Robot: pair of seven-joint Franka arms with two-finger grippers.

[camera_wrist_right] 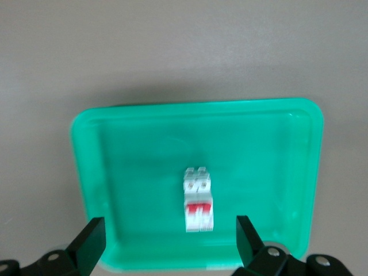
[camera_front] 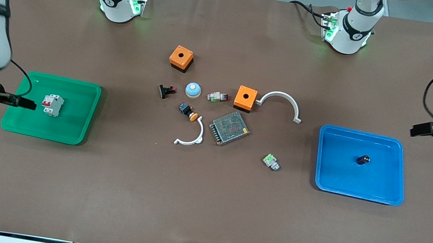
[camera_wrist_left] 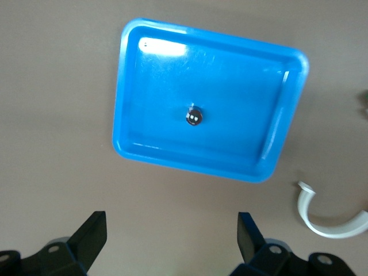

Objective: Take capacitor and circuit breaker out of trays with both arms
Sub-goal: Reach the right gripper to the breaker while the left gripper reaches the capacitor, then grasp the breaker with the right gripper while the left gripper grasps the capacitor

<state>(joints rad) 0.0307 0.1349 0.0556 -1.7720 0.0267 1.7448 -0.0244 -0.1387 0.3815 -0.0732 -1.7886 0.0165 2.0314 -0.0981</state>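
**Asker:** Where are your two parts?

**Me:** The capacitor (camera_wrist_left: pixel 194 115) lies about the middle of the blue tray (camera_front: pixel 360 132), at three o'clock from the table's centre as the front camera shows it. The circuit breaker (camera_wrist_right: pixel 198 199) sits mid-floor in the green tray (camera_front: pixel 76 82), at nine o'clock, red lever up.

**Asker:** And your pincers?

**Me:** Both are spread wide and hold nothing. My left gripper (camera_wrist_left: pixel 172 230) hangs over bare table just beside the blue tray, toward the left arm's end. My right gripper (camera_wrist_right: pixel 168 236) hangs over the green tray's rim at the right arm's end.

**Asker:** What worries you?

**Me:** The capacitor most. It's tiny and round, so I judge that an off-centre close could roll it or squirt it out of my fingers. Coming down too low, a fingertip could catch the tray floor or drag the light tray. The breaker is blocky, but pinching across its lever might flip the lever or tilt the block.
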